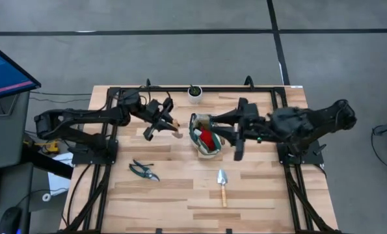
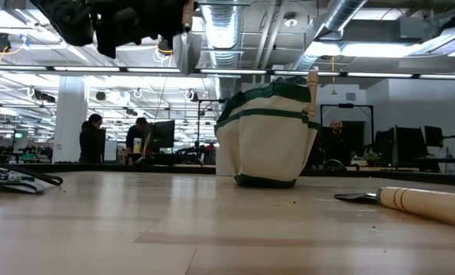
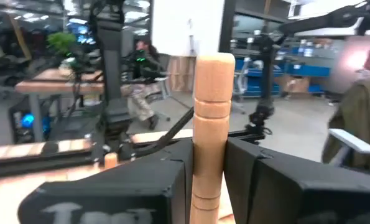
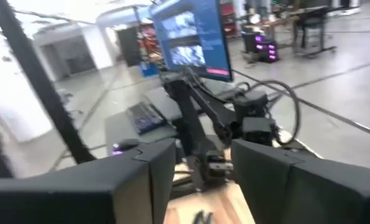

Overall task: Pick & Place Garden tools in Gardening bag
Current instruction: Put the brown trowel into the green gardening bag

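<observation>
Nearest your front edge of the table (image 1: 180, 195), a trowel (image 1: 223, 186) lies loose right of centre, its long axis running front to back, blade toward the gardening bag (image 1: 205, 138). Left of it, toward the front-left, the pruning shears (image 1: 144, 170) lie flat. At the table's middle the bag stands upright, something red showing inside and a wooden handle poking from its top. Your left gripper (image 1: 159, 121) hangs in the air just left of the bag, clamped on a second trowel's handle (image 3: 208, 124); the bag lies to its right. Your right gripper (image 1: 239, 144) sits just right of the bag, fingers apart, holding nothing. It looks nearer the loose trowel.
</observation>
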